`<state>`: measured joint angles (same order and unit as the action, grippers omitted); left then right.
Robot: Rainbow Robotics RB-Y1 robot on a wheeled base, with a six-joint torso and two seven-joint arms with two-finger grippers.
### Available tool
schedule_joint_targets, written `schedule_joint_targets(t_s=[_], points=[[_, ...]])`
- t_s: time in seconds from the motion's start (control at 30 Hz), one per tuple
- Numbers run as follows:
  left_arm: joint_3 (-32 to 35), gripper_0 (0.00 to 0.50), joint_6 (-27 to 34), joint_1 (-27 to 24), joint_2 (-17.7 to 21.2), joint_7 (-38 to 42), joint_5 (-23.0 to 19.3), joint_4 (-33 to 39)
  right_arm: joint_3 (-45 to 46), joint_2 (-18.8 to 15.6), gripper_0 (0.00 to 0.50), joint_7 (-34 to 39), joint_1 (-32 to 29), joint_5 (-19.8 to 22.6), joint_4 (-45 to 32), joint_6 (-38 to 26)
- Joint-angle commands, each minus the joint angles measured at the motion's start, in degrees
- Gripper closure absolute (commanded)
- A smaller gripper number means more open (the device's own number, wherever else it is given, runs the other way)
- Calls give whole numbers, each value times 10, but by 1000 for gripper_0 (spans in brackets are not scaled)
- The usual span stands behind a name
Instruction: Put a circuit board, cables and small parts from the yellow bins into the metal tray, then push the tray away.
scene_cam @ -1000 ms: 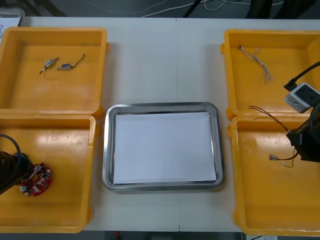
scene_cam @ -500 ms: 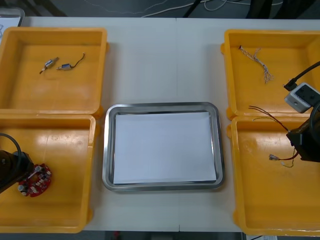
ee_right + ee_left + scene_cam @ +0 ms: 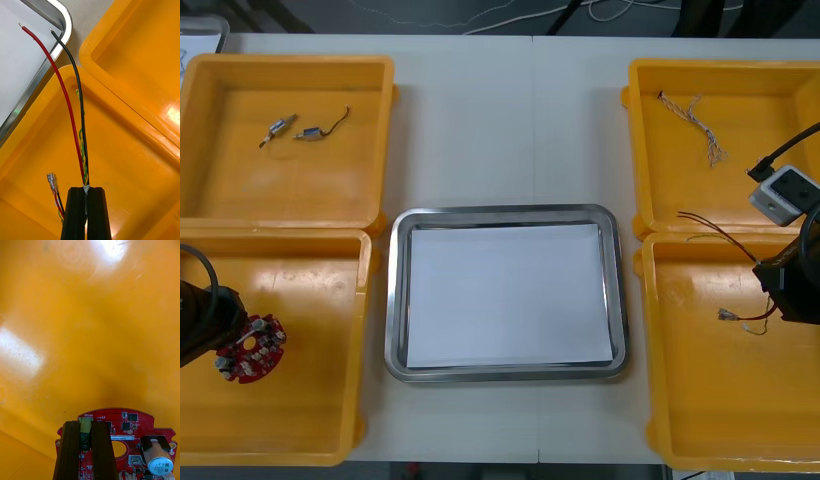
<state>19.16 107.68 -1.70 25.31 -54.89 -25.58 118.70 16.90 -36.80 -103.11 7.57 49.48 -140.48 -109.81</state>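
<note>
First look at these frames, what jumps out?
Both grippers are loaded. The left gripper is shut on the red circuit board in the near left yellow bin. The right gripper pinches a cable bundle over the near right bin, its red and black ends reaching toward the metal tray, white inside, between the bins.
</note>
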Motion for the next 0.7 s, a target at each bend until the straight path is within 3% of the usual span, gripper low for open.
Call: schedule_joint_targets(t_s=[0.03, 0.27, 0.43, 0.7], points=[[12, 500, 23, -60, 33, -27, -11, 27, -6, -20, 500, 18, 12, 3, -16, -2], [-3, 500, 23, -102, 47, -14, -26, 72, -6, -20, 500, 18, 12, 3, -16, -2], [-30, 500, 23, -104, 64, -1, -40, 108, -6, -20, 500, 18, 12, 3, -16, -2], [-36, 500, 23, -104, 64, 22, -108, 152, -6, -20, 500, 18, 12, 3, -16, -2]])
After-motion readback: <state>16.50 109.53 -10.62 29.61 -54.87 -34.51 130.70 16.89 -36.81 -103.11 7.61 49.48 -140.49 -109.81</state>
